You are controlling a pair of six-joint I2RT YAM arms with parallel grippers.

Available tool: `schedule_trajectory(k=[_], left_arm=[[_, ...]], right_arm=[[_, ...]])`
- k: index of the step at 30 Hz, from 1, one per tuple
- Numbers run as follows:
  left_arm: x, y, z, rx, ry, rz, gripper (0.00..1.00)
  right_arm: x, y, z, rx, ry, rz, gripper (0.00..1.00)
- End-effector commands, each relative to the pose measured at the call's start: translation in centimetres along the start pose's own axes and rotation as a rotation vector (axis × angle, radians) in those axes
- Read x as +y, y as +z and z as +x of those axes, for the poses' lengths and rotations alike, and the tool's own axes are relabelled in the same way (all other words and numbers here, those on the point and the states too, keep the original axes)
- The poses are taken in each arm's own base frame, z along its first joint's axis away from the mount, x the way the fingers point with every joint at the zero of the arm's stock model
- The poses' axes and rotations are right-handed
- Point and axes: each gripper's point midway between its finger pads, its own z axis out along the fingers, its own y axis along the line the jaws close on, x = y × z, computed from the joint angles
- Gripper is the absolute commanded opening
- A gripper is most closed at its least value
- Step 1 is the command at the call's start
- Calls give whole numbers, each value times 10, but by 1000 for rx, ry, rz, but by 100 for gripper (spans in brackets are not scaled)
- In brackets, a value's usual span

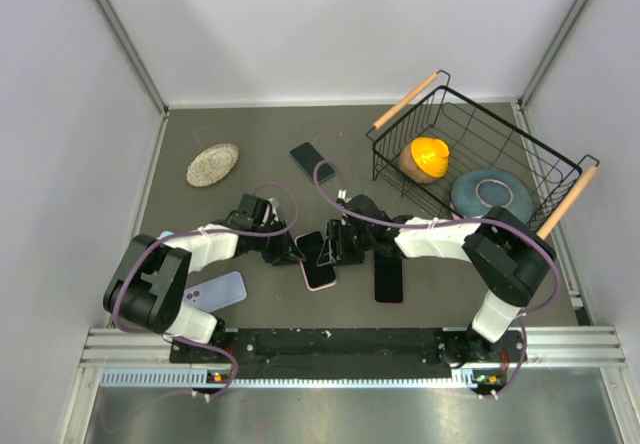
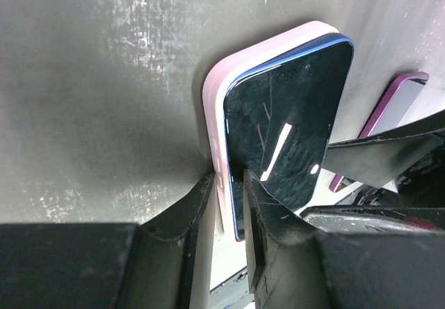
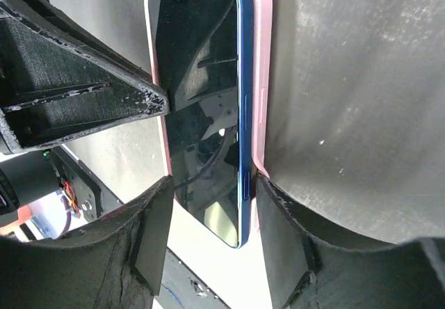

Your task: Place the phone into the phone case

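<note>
Nipped pink case (image 2: 213, 114) edge with left jaws, held right jaws open around half-in phone (image 2: 285, 121); could have slipped out.

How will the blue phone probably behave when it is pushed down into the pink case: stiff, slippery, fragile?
The phone looks stiff, a flat straight-edged slab, so it should move as one piece into the case. Its glossy screen mirrors the surroundings, so a grip may slip on it. The glass shows fine scratches, so hard pressing seems risky.
</note>
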Motion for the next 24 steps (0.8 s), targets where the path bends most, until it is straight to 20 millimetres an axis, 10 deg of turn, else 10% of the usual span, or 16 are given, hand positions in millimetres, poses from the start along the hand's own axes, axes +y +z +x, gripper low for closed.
schedule_trajectory(k=[1,24], left_arm=[[62,8,14,10,2,-264,25],[41,-2,10,-21,27,-197,31]], right_arm=[[-14,-13,-4,-25,-45,109,55],[14,9,-5,-7,-53,-78,62]])
